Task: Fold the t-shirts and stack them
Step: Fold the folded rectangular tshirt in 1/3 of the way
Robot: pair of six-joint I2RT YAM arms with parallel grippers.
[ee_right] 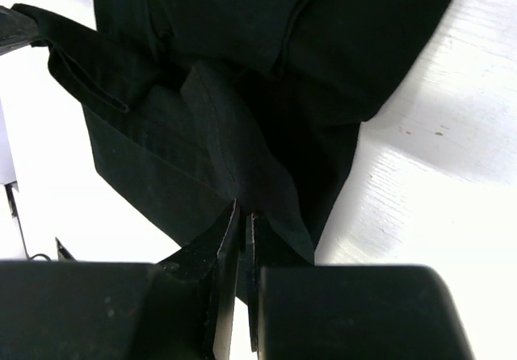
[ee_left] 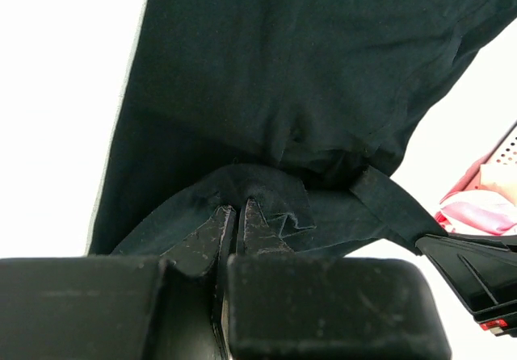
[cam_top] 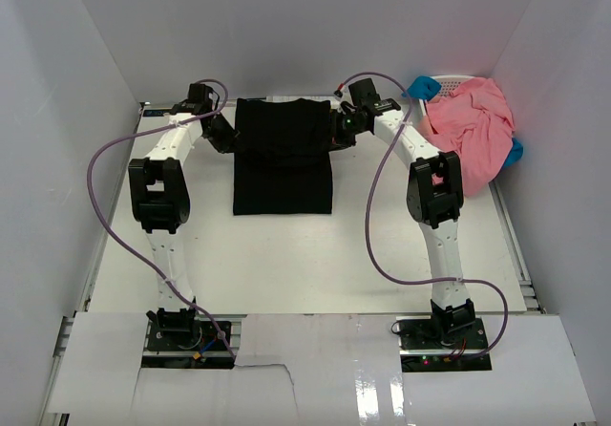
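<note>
Black t-shirt (cam_top: 283,159) lying on desk (cam_top: 286,273), spanning between both jaws; left jaws and right jaws each clenching one side edge, about midway; long axis running from far side toward near desk edge; both equally near.

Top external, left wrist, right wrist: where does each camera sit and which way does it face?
Top external: overhead, looking down at left arm, right arm, plain black cotton t-shirt.
Left wrist: on its arm, looking along the left hand, shut on the t-shirt.
Right wrist: likewise, right hand shut on it.
Shared: the t-shirt.
</note>
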